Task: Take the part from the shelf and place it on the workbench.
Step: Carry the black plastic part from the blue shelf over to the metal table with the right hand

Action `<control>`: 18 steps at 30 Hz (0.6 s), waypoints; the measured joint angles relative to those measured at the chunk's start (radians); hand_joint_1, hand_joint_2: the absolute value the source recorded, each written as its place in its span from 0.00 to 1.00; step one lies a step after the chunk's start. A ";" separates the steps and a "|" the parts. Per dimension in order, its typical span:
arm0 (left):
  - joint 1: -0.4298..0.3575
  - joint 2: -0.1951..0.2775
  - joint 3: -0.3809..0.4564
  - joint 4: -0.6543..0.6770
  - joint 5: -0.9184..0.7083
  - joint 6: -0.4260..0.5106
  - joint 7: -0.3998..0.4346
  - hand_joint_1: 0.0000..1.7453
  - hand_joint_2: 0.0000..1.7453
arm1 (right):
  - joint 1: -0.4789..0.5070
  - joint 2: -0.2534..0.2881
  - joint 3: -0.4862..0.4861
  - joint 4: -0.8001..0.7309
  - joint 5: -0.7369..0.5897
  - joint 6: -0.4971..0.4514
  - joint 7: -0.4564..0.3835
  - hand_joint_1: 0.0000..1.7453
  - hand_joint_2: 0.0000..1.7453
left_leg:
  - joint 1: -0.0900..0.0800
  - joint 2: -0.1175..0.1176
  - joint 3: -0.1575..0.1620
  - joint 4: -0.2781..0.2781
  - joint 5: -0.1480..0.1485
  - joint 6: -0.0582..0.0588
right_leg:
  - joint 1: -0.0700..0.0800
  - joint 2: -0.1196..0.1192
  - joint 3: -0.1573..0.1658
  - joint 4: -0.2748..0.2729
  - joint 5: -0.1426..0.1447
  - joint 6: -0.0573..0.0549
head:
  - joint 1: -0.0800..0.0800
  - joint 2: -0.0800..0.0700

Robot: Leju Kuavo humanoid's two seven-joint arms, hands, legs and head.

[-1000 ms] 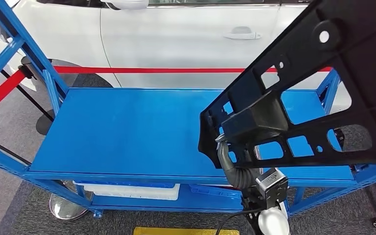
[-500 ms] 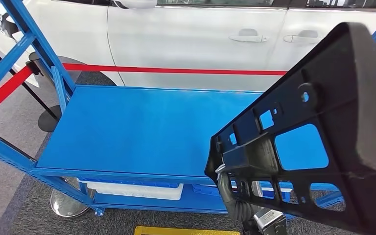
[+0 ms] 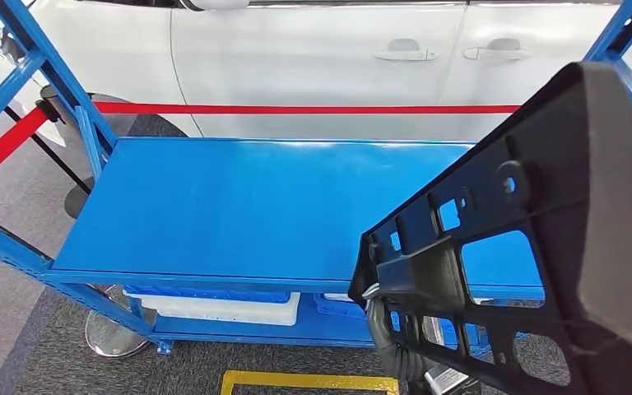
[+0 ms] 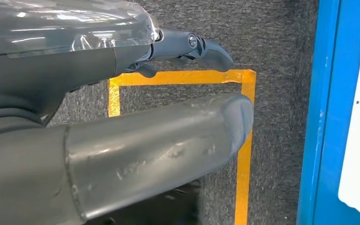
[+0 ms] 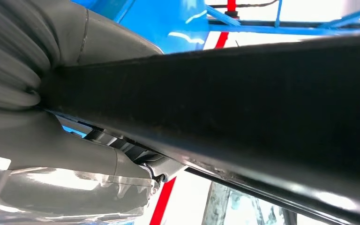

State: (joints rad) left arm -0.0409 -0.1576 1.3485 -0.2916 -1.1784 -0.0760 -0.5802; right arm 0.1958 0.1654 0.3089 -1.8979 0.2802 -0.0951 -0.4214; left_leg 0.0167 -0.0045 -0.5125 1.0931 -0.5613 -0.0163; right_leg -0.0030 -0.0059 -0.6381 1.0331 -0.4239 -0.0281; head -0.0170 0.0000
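On the far left, a red belt [image 3: 4, 148] runs to a post beside the blue shelf frame [image 3: 25, 62]. Behind stands a white car [image 3: 296, 58], and a red belt [image 3: 296, 109] runs along it. The blue shelf [image 3: 239, 206] has a bare top board; below it lies a white tray [image 3: 222, 309]. On the grey carpet there is a yellow tape line [image 3: 309, 380]. The left hand [image 4: 136, 122] hangs over the carpet near this tape and the blue frame, holding nothing, its fingers [image 4: 201, 47] stretched out and apart from the thumb. On the right, the black part [image 3: 527, 247] is raised in the air above the front right corner of the shelf, tilted. The right hand [image 5: 51, 117] grips the part, with the thumb on one side and the fingers on the other
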 joint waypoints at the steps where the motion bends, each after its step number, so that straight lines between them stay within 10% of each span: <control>1: -0.001 0.000 0.000 -0.002 -0.001 -0.001 0.000 0.00 0.00 | 0.002 0.000 0.000 -0.004 0.001 -0.001 0.000 1.00 1.00 | -0.004 0.000 0.030 -0.053 0.015 0.005 | 0.001 0.000 -0.002 0.001 0.005 0.005 | 0.001 0.000; 6: 0.003 0.000 0.000 -0.007 -0.005 -0.008 0.003 0.00 0.00 | 0.013 0.002 0.002 -0.020 0.009 -0.005 -0.002 1.00 1.00 | -0.010 0.004 0.031 -0.094 0.049 0.032 | -0.005 0.001 -0.009 0.009 0.006 0.036 | 0.005 0.000; 10: 0.002 0.000 0.000 -0.010 -0.013 -0.015 0.004 0.00 0.00 | 0.023 0.002 0.000 -0.032 0.016 -0.012 -0.003 1.00 1.00 | -0.007 0.012 -0.010 -0.097 0.086 0.050 | -0.011 0.004 -0.069 0.205 -0.161 0.053 | 0.013 0.000; 12: 0.003 0.000 0.000 -0.012 -0.015 -0.016 0.004 0.00 0.00 | 0.027 0.002 -0.001 -0.033 0.016 -0.013 -0.003 1.00 1.00 | -0.007 0.013 -0.033 -0.093 0.101 0.048 | -0.013 0.004 -0.065 0.264 -0.174 0.058 | 0.013 0.000; 16: 0.003 0.000 0.000 -0.012 -0.017 -0.017 0.005 0.00 0.00 | 0.029 0.002 -0.002 -0.038 0.017 -0.013 -0.002 1.00 1.00 | -0.009 0.012 -0.072 -0.074 0.119 0.034 | -0.016 0.005 0.104 0.049 -0.103 0.052 | 0.013 0.000; 18: 0.002 0.000 0.000 -0.013 -0.019 -0.019 0.006 0.00 0.00 | 0.030 0.003 -0.003 -0.042 0.014 -0.004 -0.004 1.00 1.00 | -0.010 0.012 -0.082 -0.067 0.127 0.022 | -0.010 0.006 0.137 -0.013 -0.108 0.041 | 0.014 0.000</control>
State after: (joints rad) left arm -0.0386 -0.1575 1.3490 -0.3044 -1.1977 -0.0950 -0.5741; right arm 0.2254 0.1686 0.3060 -1.9398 0.2939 -0.0990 -0.4256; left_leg 0.0064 0.0076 -0.5946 1.0260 -0.4340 0.0054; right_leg -0.0134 0.0005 -0.5009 1.0202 -0.5316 0.0133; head -0.0031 0.0000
